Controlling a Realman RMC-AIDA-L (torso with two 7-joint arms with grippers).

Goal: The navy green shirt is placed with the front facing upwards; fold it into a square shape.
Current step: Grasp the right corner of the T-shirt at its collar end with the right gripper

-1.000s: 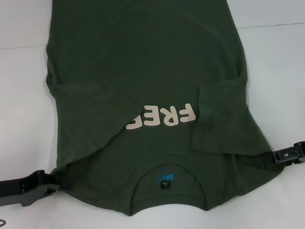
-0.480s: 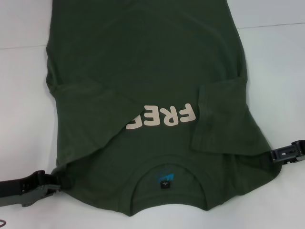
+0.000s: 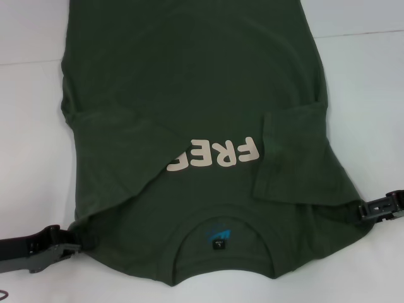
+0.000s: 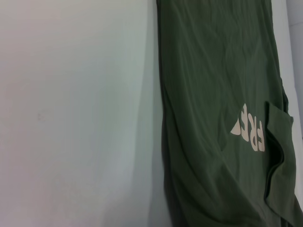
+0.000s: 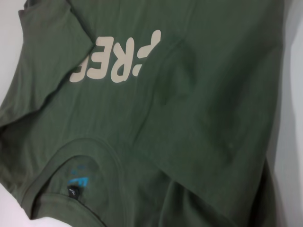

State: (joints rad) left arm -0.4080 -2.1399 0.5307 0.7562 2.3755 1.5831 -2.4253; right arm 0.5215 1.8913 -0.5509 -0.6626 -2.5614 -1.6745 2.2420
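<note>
The navy green shirt (image 3: 196,113) lies flat on the white worktop (image 3: 31,139), front up, with its collar (image 3: 221,227) nearest the robot and its body running away toward the far edge. Both sleeves are folded in over the chest: the left one crosses the cream print (image 3: 214,154) so that only "FRE" shows, and the right one (image 3: 293,154) lies just beside the letter F. A small blue label (image 3: 218,237) sits inside the neck.

The left pincer (image 3: 66,247) rests at the shirt's near left shoulder corner, touching the cloth edge; whether its fingers are closed on the fabric cannot be told. It sits where it was a second ago.

The right pincer (image 3: 372,209) is at the shirt's right shoulder edge. Over the last second it has barely moved, and only its tip meets the cloth. Its opening cannot be told either.

The shirt itself has not shifted; folds and creases match the earlier frames.
</note>
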